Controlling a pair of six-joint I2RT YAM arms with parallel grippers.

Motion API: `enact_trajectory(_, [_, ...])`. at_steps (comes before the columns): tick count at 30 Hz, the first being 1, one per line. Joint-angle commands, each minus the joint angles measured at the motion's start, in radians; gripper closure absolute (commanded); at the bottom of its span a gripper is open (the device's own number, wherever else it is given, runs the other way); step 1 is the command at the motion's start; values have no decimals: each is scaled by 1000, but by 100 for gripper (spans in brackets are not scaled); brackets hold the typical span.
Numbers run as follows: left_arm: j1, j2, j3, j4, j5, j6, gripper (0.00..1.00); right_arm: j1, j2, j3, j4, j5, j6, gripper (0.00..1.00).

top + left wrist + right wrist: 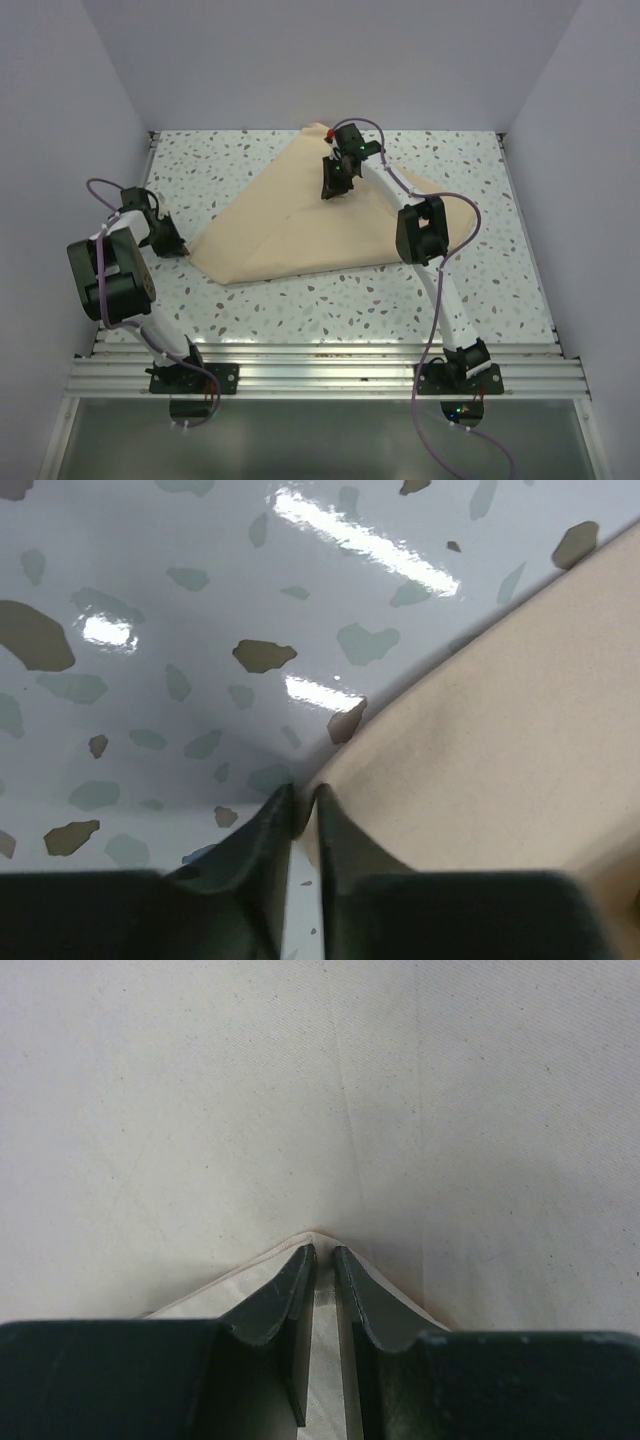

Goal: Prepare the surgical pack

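Observation:
The surgical pack shows only as its tan cloth (300, 230), lying on the speckled table as a folded triangle; tray, instruments, strips and gauze are out of view. My left gripper (183, 250) is at the cloth's left corner, low on the table. In the left wrist view its jaws (305, 795) are closing at the edge of the cloth (500, 730). My right gripper (333, 190) hangs over the back part of the cloth. In the right wrist view it (324, 1252) is slightly open at a corner, just above the flat cloth (300, 1110).
White walls close in the table (480, 200) at the left, back and right. A ribbed metal rail (320, 365) runs along the near edge, where both arm bases are bolted. A small red spot (329, 133) shows at the cloth's far tip.

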Motion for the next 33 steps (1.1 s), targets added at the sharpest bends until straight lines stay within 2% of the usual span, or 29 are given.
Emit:
enact_trajectory(1, [1, 98, -71, -152, -97, 3, 92, 10, 94, -16, -65, 34, -15, 81])
enact_trajectory(2, [1, 95, -65, -154, -90, 3, 100, 10, 96, -16, -63, 32, -13, 81])
enact_trajectory(5, [1, 44, -45, -162, -1, -8, 100, 12, 102, -18, -68, 32, -13, 81])
enact_trajectory(6, [1, 20, -40, -162, 81, -15, 100, 12, 100, -19, -66, 32, -15, 82])
enact_trajectory(9, [-23, -92, -13, -171, 226, -83, 100, 13, 100, -21, -69, 34, -13, 82])
enact_trajectory(12, [-75, -215, 20, -171, 309, -185, 100, 13, 99, -22, -71, 35, -4, 82])
enact_trajectory(16, [-155, -353, 26, -151, 323, -359, 100, 13, 99, -22, -74, 44, 7, 82])
enact_trajectory(19, [-193, -433, 41, -152, 349, -431, 100, 13, 106, -21, -77, 52, 16, 83])
enact_trajectory(27, [-227, -475, 145, -143, 447, -557, 100, 12, 117, -27, -68, 46, 31, 82])
enact_trajectory(33, [-275, -442, 192, -12, 524, -719, 100, 13, 119, -31, -72, 57, 25, 82])
